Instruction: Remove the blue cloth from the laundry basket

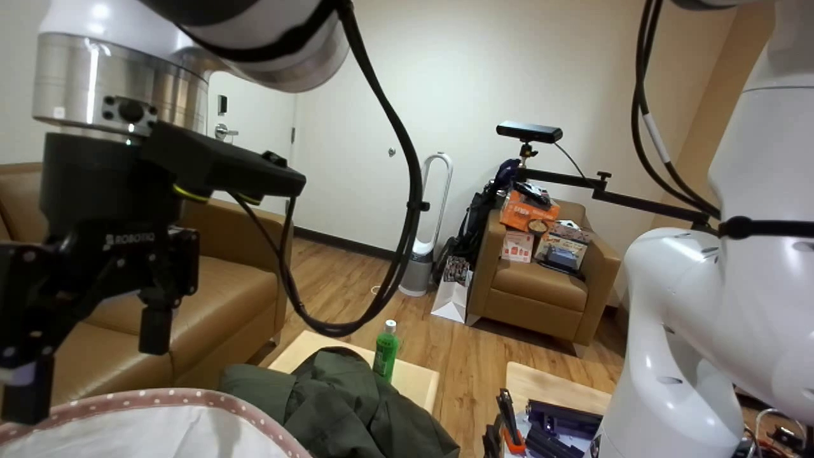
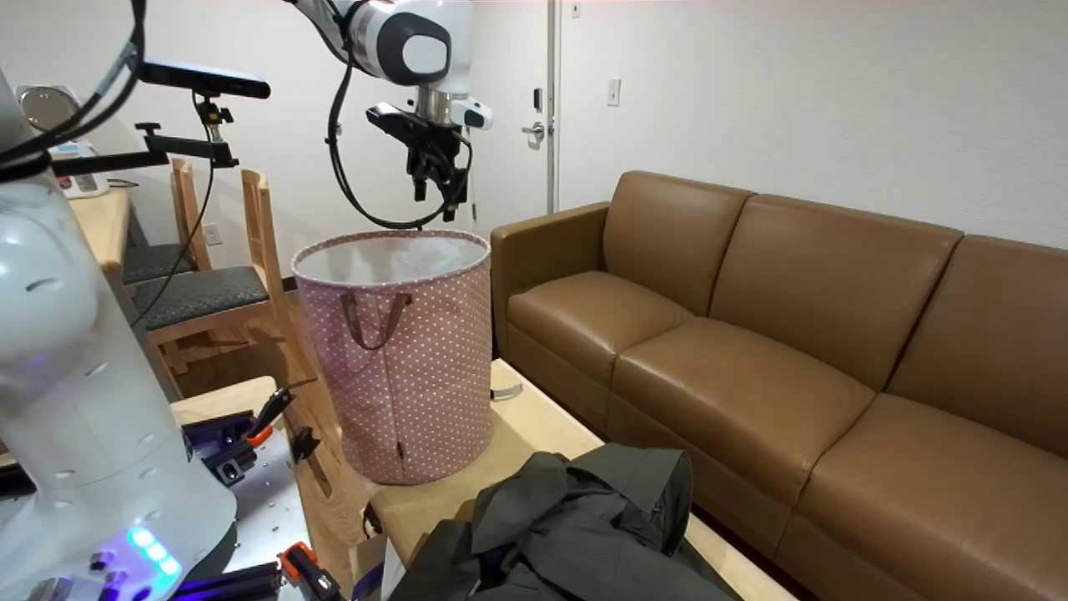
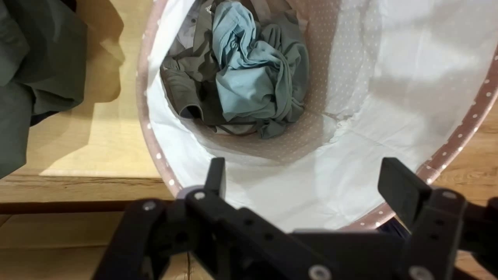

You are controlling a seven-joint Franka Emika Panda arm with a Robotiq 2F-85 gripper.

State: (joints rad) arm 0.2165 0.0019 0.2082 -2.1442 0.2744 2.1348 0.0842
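Observation:
The light blue cloth [image 3: 253,85] lies crumpled at the bottom of the laundry basket in the wrist view, on top of grey-brown garments [image 3: 181,91]. It is hidden in both exterior views. The laundry basket [image 2: 417,376] is tall, pink with white dots, and has a white lining. Its rim also shows in an exterior view [image 1: 191,397] and in the wrist view [image 3: 157,156]. My gripper [image 3: 305,175] is open and empty, pointing down. It is above the basket's rim, over one side of the opening, in an exterior view [image 2: 435,203]; the same gripper shows in an exterior view [image 1: 92,366].
A dark green garment [image 2: 601,517] lies on the wooden table [image 2: 542,417] beside the basket. A green bottle [image 1: 385,353] stands behind that garment. A brown couch [image 2: 734,359] runs along the table. A camera on a bracket [image 1: 528,132] sticks out near the robot's base.

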